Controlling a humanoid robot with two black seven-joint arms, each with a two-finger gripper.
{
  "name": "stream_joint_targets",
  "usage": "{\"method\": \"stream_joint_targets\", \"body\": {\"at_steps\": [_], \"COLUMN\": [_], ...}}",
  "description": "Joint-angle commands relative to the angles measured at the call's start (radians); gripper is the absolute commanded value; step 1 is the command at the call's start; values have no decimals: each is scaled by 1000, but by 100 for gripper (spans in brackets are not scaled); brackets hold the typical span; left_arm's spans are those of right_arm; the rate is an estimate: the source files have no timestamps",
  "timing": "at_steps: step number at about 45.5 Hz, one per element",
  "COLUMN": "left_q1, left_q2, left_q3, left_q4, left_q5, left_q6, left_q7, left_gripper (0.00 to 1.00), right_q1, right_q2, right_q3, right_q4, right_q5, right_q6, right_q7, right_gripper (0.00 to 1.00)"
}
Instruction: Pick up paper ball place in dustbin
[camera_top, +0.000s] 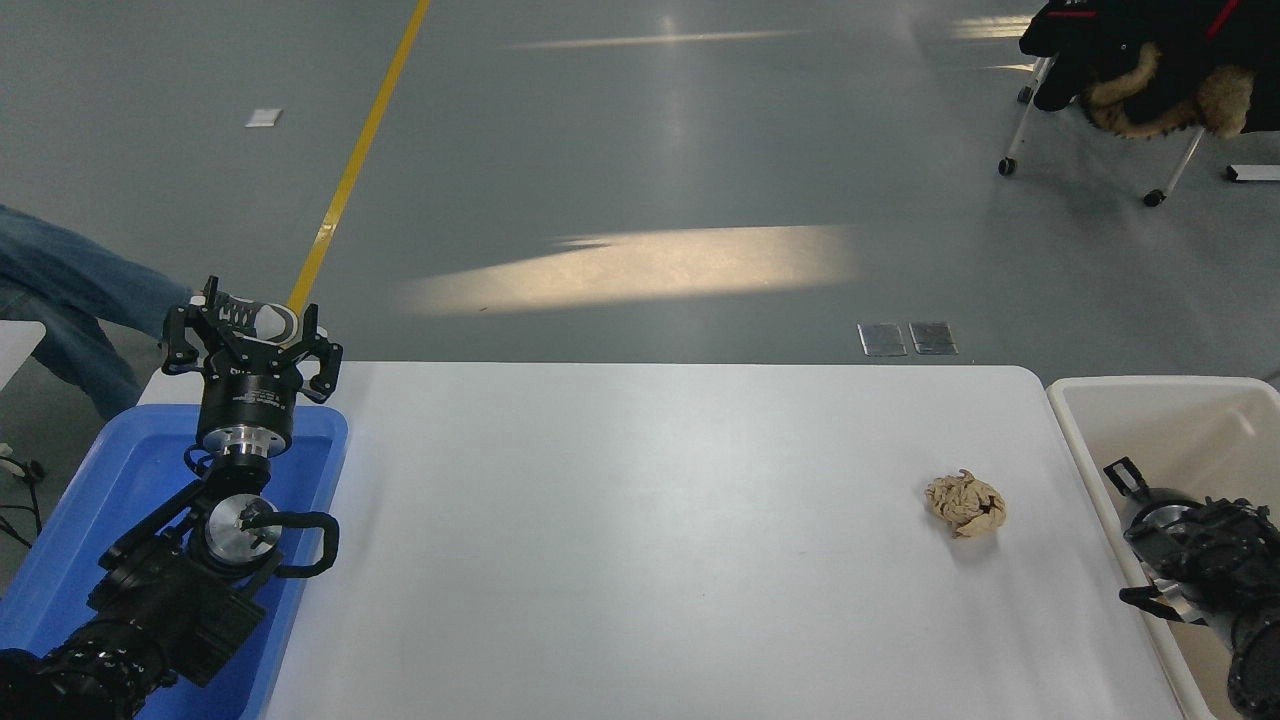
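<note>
Overhead, white table (640, 520), grey floor (700, 180).

Probably a lab or workshop hall: grey sealed floor (700, 150), yellow floor line (355, 160), wheeled chair (1100, 120).

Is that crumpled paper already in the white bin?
No. The paper ball lies on the table, left of the dustbin.

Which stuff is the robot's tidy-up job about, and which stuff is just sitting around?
For the job:
- crumpled tan paper ball on the white table
- cream-white rectangular plastic dustbin
- right gripper over the dustbin

Just lying about:
- shallow blue plastic tray
- left gripper, parked above the tray
</note>
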Motion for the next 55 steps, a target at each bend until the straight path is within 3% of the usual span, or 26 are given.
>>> {"method": "stream_joint_targets", "body": {"at_steps": [1, 31, 37, 38, 40, 41, 47, 55], "left_q1": [-2, 0, 0, 0, 0, 0, 0, 0], "left_q2": [0, 1, 1, 1, 1, 1, 1, 1], "left_q3": [2, 0, 0, 0, 0, 0, 2, 0], "left_q4": [-1, -1, -1, -1, -1, -1, -1, -1], "left_q5": [0, -4, -4, -3, -3, -3, -3, -3], "left_q6": [0, 0, 0, -2, -2, -2, -2, 0], "left_q7": [2, 1, 2, 2, 2, 2, 2, 2], "left_gripper": [99, 99, 99, 99, 99, 99, 99, 99], "right_q1": [-11, 14, 119, 142, 199, 239, 532, 872], "right_q2": [12, 16, -33, -59, -115, -142, -259, -279], "right_q3": [10, 7, 33, 31, 13, 5, -125, -306], "right_q4": [-21, -19, 135, 180, 290, 348, 709, 965], "right_q5": [-2, -2, 1, 6, -2, -3, -12, -20], "right_q6": [0, 3, 5, -2, -12, -12, -11, 9], "right_q7": [0, 4, 6, 4, 4, 4, 4, 4], "right_gripper": [0, 0, 0, 16, 64, 70, 73, 78]}}
